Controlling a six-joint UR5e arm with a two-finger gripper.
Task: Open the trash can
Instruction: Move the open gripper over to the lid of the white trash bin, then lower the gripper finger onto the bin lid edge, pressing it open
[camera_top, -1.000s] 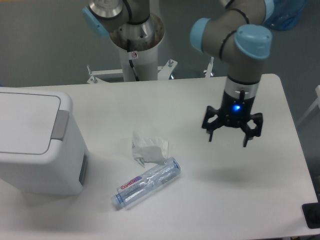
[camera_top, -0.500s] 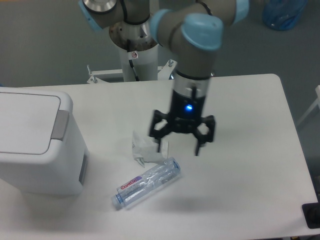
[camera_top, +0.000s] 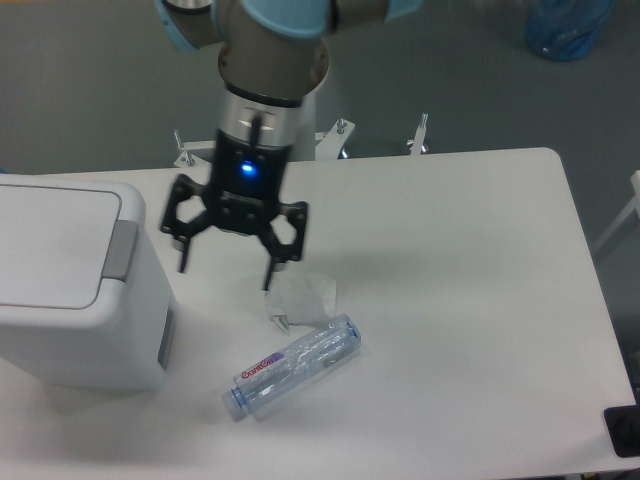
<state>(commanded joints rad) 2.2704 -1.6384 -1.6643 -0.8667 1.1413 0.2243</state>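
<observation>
the trash can (camera_top: 70, 290) sits at the left edge of the worktop (camera_top: 470, 330), its flat lid down and the grey push-button (camera_top: 122, 249) on its right side untouched, so the opening has not begun. the hand (camera_top: 226, 268) hangs in the air just right of the can, fingers spread wide and grasping nothing, a blue light glowing on its wrist. below it lie a crumpled wrapper (camera_top: 300, 298) and a clear bottle (camera_top: 294, 366), neither involved. what is left appears to be the whole job: reaching the button, pressing it and letting the lid rise.
</observation>
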